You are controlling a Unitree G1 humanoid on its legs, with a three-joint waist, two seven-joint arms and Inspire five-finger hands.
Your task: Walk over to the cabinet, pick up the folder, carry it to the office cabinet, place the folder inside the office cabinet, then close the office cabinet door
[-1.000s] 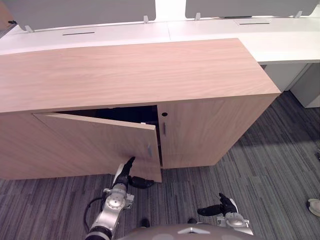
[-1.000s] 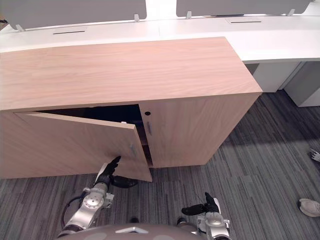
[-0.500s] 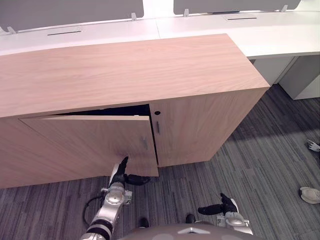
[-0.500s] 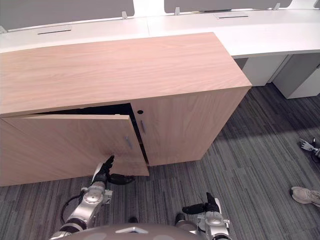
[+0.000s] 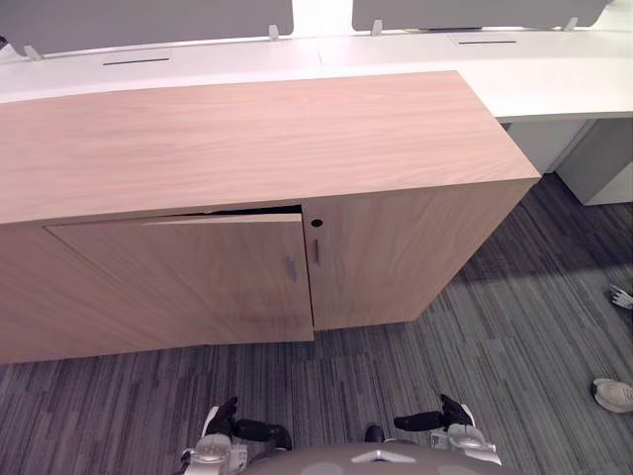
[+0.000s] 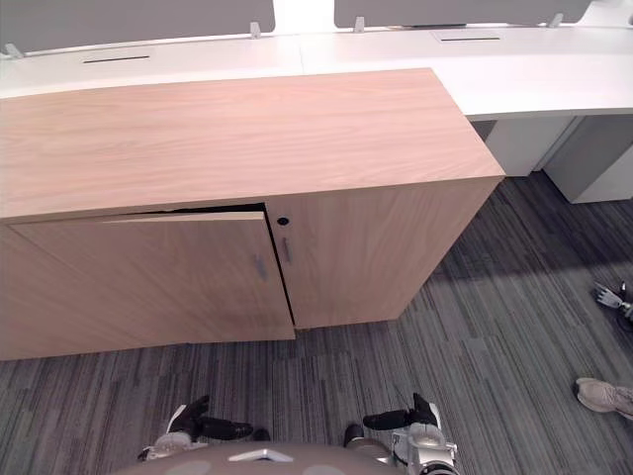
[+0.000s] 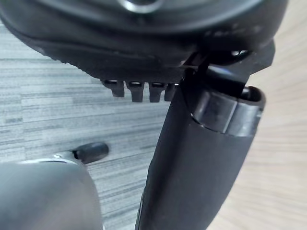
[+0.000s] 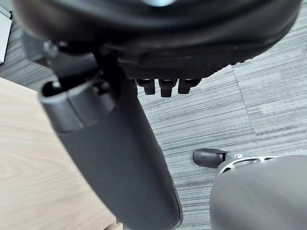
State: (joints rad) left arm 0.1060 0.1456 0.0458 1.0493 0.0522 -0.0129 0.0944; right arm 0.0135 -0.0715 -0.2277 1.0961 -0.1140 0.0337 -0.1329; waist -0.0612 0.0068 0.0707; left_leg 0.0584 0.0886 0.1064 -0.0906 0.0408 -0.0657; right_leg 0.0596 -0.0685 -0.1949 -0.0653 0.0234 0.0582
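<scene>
The wooden office cabinet [image 5: 257, 139] stands in front of me on grey carpet. Its left door [image 5: 188, 282] is almost flush with the front, with a thin dark gap along its top edge. The right door [image 5: 396, 257] is shut. The doors hide the inside. My left hand [image 5: 235, 427] hangs low over the carpet, well short of the door, fingers straight and thumb out, holding nothing. In the left wrist view my left hand [image 7: 201, 158] shows mostly against the carpet. My right hand [image 5: 435, 420] is low at the right, open and empty, like my right hand [image 8: 115, 158] in its wrist view.
White desks [image 5: 554, 79] with grey partitions run behind the cabinet. A person's shoe [image 5: 613, 394] rests on the carpet at the far right. Open carpet [image 5: 475, 327] lies between me and the cabinet front.
The left door has swung from partly open to almost shut. My left hand has come off the door and dropped back toward my body. The right hand has not moved.
</scene>
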